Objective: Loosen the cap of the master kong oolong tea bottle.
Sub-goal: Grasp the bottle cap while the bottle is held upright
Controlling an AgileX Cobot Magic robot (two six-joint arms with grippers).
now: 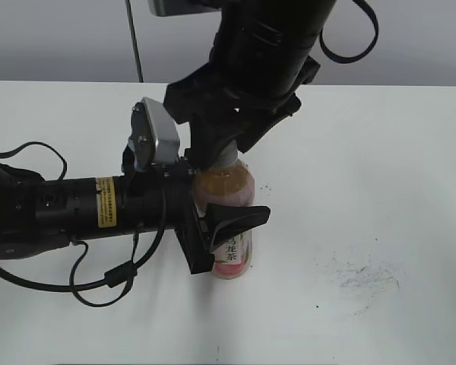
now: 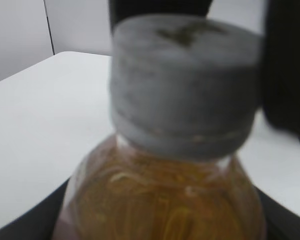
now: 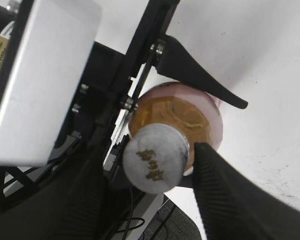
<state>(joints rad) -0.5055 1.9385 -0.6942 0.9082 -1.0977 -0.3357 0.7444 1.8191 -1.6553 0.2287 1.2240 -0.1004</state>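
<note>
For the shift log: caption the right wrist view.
Right pincer is open around the cap while the left holds the bottle.

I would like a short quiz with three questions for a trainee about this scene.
1. True or false: the bottle lies on its side.
2. Which hand is at the cap? A left, B right.
3. Fill in: the left hand grips the bottle's ____.

Key: 1 false, it stands upright on the table. 2 B, the right hand comes from above. 3 body.
</note>
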